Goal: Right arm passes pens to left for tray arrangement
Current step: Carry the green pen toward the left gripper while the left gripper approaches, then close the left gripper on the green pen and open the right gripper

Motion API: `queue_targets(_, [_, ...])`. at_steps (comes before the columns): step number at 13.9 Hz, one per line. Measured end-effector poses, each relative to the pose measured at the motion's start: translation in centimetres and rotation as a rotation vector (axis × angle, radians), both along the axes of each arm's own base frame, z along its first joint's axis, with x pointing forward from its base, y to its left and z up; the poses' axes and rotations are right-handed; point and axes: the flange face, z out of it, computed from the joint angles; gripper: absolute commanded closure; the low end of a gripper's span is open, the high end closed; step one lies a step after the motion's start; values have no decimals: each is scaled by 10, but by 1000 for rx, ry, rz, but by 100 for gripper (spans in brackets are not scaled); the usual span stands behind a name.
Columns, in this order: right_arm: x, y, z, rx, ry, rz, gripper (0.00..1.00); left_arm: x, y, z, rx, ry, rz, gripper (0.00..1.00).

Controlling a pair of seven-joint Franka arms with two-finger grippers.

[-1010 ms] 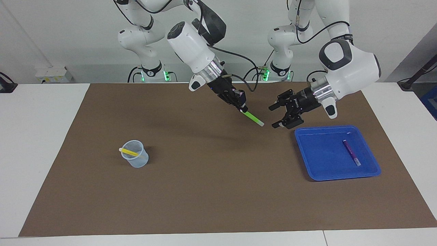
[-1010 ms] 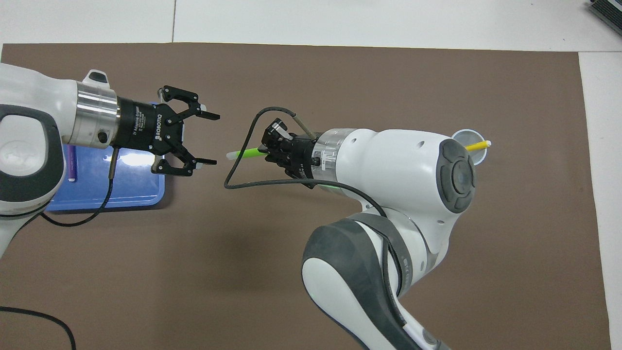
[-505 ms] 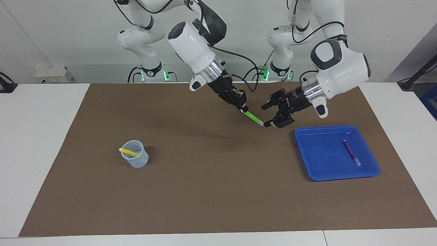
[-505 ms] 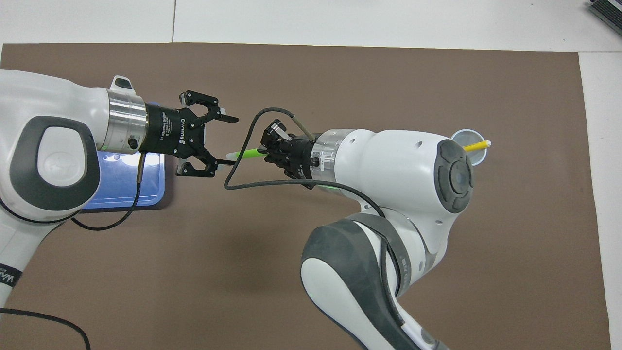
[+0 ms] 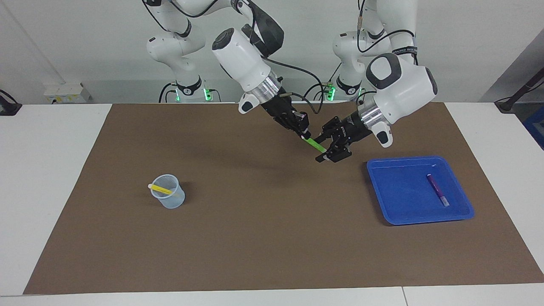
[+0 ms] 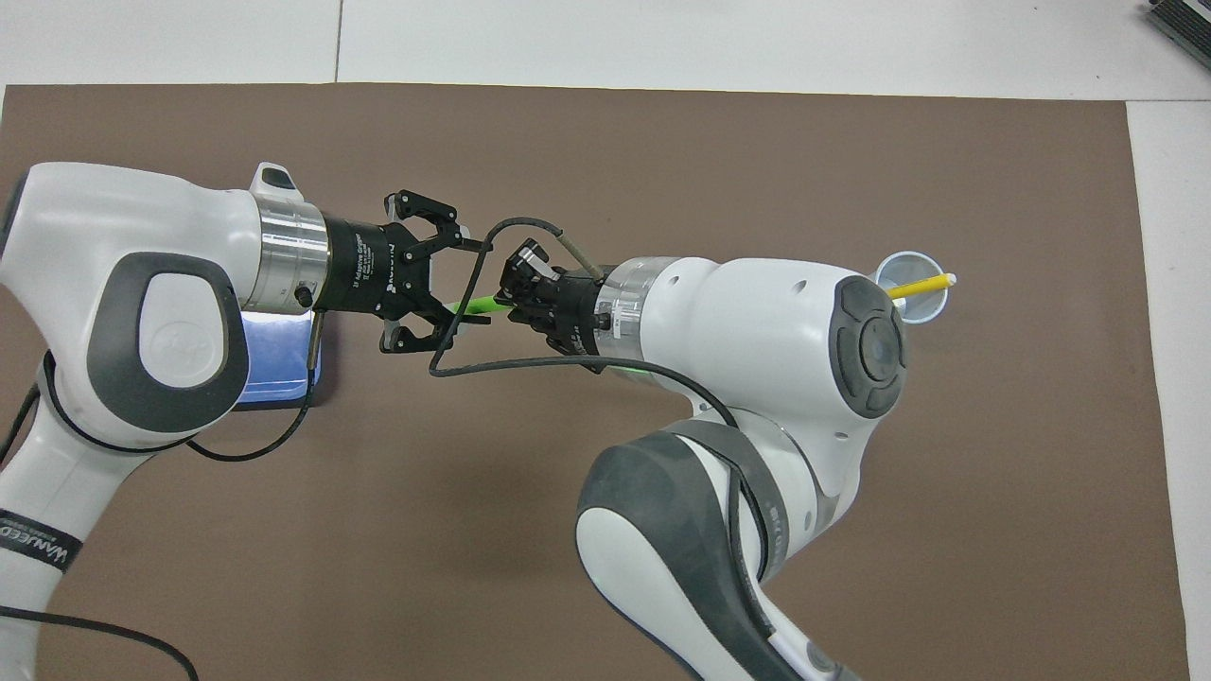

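Purple pen (image 5: 437,190) in tray (image 5: 382,191). Green pen (image 5: 315,145) pinched by right hand (image 5: 302,132), left hand (image 5: 326,149) spread around its tip. Yellow pen (image 5: 160,188) left in cup (image 5: 170,199).

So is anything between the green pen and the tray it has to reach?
Nothing visible. The green pen, held by the right gripper, sits between the left gripper fingers; only bare mat lies before the tray, which holds one purple pen.
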Motion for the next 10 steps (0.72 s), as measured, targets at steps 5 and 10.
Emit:
queue_targets(5, [1,0,-1,0,-1,-2,89,-2,8,-4,6,9,11,46])
queue_targets(10, [1,0,-1,1,-3,-3,89,-2,15,-4,6,23,11,57])
